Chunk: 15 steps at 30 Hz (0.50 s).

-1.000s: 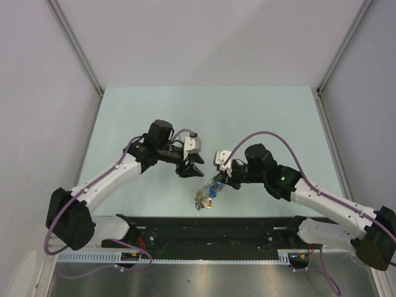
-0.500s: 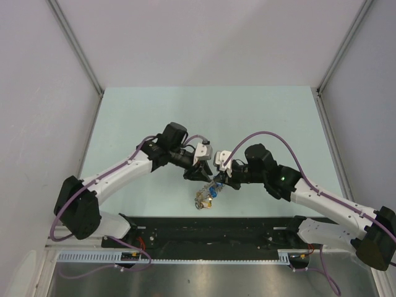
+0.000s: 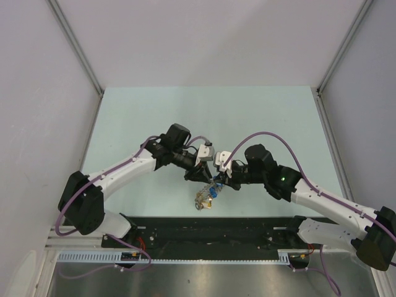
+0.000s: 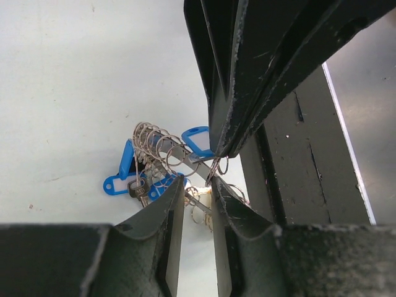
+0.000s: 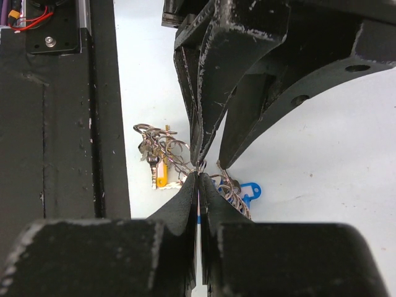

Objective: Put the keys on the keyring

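The keyring (image 3: 206, 195) dangles low over the surface (image 3: 136, 124), its thin wire pinched in the closed right gripper (image 5: 198, 176). The left gripper (image 4: 195, 185) waits beside it, slightly open. The bunch looks light, floppy, slippery and prone to swinging, so take the bare wire.

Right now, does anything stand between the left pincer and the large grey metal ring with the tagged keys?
Nothing visible does. The left pincer is open, and the large grey metal keyring shows through its gap. The right pincer, shut on a wire loop, crowds the spot from the far side.
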Available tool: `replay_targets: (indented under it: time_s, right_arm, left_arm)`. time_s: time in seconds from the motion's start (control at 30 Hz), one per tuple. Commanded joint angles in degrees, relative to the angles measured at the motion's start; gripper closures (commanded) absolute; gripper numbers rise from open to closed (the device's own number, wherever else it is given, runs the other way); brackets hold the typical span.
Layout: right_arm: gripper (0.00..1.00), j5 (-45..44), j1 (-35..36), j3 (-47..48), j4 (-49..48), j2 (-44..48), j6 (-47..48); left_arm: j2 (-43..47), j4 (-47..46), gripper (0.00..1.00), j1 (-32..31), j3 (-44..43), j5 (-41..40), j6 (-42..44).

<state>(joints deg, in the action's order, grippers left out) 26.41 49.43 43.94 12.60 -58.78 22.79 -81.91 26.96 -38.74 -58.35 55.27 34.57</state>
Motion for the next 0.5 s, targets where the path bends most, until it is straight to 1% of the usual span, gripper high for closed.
replay_targets:
  time_s: [0.0,0.47]
  right_arm:
    - [1.00,1.0,0.4,2.6,-1.9,1.8,0.2]
    - [1.00,1.1,0.4,2.6,-2.0,1.4,0.2]
  left_arm:
    - [-0.4,1.9,0.73,-0.6,-2.6,2.7,2.7]
    - [-0.1,0.0,0.79,-1.4,-2.1,5.1,1.6]
